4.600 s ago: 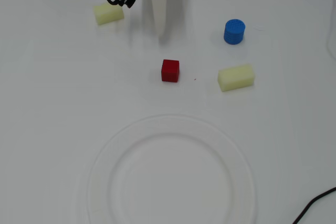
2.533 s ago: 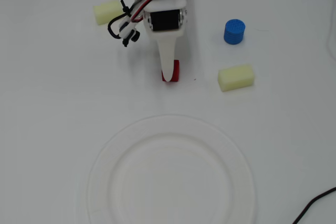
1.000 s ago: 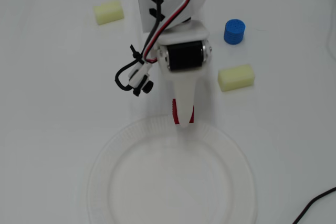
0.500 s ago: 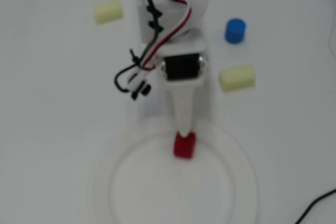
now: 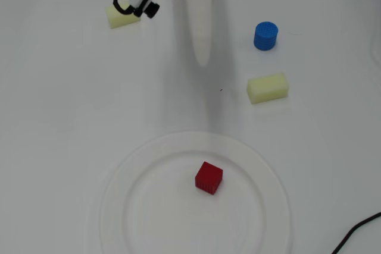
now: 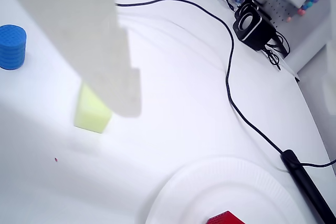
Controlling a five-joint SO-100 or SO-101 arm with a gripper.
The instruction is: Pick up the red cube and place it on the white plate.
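Observation:
The red cube lies on the white plate, a little right of its middle; in the wrist view only its top shows at the bottom edge, on the plate. My gripper hangs well above the plate's far rim, apart from the cube, and holds nothing. It shows as one white tapered shape with no gap between the jaws. In the wrist view the gripper fills the upper left and partly hides a yellow block.
A pale yellow block and a blue cylinder stand right of the gripper. Another yellow block lies at the upper left. A black cable crosses the table; a cable end shows at the lower right.

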